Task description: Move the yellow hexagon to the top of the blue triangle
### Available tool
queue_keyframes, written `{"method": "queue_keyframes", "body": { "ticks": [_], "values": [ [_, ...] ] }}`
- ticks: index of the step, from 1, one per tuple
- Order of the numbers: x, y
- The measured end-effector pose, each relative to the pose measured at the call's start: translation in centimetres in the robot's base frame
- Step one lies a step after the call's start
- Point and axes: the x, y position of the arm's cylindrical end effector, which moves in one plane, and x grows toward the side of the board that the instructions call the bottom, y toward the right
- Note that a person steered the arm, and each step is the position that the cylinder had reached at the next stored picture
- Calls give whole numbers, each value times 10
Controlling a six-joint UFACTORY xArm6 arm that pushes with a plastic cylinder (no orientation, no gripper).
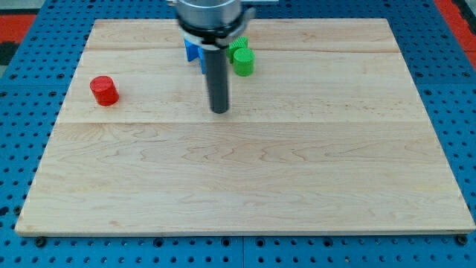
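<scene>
My tip (219,110) rests on the wooden board (238,171) a little above its middle. A blue block (193,52), partly hidden behind the rod, sits just above and left of the tip; its shape cannot be made out. A green block (242,58) sits just right of the rod, near the view's top. A red cylinder (104,91) stands at the view's left. No yellow hexagon shows in this view; the arm's body hides the board's top middle.
The board lies on a blue pegboard table (461,112) that surrounds it on all sides. The arm's metal body (212,16) hangs over the board's top edge.
</scene>
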Motion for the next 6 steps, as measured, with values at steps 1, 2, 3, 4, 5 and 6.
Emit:
{"method": "queue_keyframes", "body": {
  "ticks": [1,2,3,4,5,6],
  "values": [
    [-1,53],
    [-42,147],
    [-115,141],
    [-180,120],
    [-212,60],
    [-211,2]
  ]
}}
